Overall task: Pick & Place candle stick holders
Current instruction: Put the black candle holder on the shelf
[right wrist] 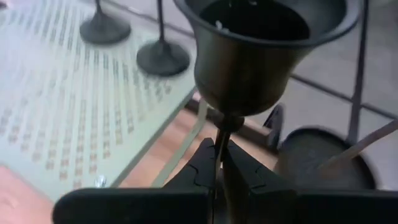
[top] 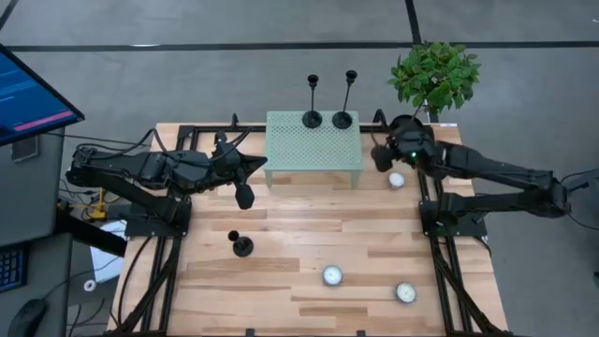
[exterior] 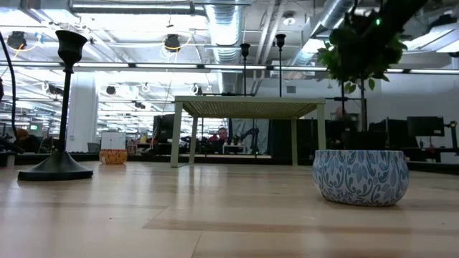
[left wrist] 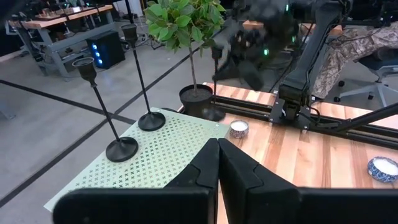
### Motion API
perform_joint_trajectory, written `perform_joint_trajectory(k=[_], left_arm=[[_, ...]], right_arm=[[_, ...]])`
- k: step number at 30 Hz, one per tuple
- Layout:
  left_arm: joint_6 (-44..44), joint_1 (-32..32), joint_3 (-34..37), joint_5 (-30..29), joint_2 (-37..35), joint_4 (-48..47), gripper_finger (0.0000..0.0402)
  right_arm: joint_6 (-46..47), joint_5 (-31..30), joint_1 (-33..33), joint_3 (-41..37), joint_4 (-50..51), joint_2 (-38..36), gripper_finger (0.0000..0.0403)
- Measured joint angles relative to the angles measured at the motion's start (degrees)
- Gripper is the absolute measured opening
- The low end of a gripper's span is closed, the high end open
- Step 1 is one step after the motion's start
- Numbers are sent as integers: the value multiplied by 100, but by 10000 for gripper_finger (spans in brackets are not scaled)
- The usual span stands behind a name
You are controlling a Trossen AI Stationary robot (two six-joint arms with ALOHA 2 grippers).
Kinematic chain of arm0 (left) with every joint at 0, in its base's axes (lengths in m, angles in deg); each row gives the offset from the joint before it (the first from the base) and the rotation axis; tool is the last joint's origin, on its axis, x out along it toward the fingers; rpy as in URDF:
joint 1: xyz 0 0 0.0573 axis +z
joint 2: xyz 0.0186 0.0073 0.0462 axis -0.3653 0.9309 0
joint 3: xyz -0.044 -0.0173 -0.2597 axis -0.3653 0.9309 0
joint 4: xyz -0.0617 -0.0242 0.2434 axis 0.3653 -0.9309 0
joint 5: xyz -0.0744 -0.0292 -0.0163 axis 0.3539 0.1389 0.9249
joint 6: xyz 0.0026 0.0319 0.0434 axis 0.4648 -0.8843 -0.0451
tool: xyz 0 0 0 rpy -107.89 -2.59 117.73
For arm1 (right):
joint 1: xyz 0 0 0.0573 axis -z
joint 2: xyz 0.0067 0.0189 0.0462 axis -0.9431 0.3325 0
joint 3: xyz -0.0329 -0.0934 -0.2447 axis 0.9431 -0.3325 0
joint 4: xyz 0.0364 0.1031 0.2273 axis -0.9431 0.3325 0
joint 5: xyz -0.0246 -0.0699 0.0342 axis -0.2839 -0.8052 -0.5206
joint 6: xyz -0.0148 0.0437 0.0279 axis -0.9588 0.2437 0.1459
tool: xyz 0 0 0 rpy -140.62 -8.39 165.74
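Observation:
Two tall black candlesticks (top: 312, 117) (top: 343, 117) stand by their disc bases on the far edge of the small green perforated table (top: 314, 150); they also show in the left wrist view (left wrist: 121, 149) (left wrist: 151, 121). A short candlestick (top: 242, 245) stands on the wooden table, at the left in the low view (exterior: 63, 107). My right gripper (top: 388, 157) is shut on another tall candlestick (right wrist: 249, 56) beside the green table's right end. My left gripper (top: 245, 197) is shut and empty, in front of the green table's left end. My right gripper pinches the candlestick's thin stem (right wrist: 225, 124) between its two fingers, just under the cup top. The fingers come from the table's right side and lie across the stem. The candlestick stands upright; whether its base (left wrist: 211, 115) rests on the table, I cannot tell.
A potted plant (top: 432, 75) stands behind my right gripper, its black pot (left wrist: 196, 96) close to the held candlestick. Three small round tins lie on the wood (top: 397, 180) (top: 332, 275) (top: 405, 293). A monitor (top: 28, 94) stands off the table's left side.

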Motion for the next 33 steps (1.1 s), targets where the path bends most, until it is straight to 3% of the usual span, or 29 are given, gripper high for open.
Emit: perform_joint_trajectory(k=[8,16,24,33], left_arm=[[0,1,2,0,0,0,5],[0,1,2,0,0,0,5],[0,0,0,0,0,0,6],[0,1,0,2,0,0,7]], right_arm=[[-665,-79,223,1209,324,24,1],[-1028,998,202,2085,282,556,0],[-1074,1576,-146,2369,194,1542,0],[-1239,1560,-362,2367,-104,2208,2]])
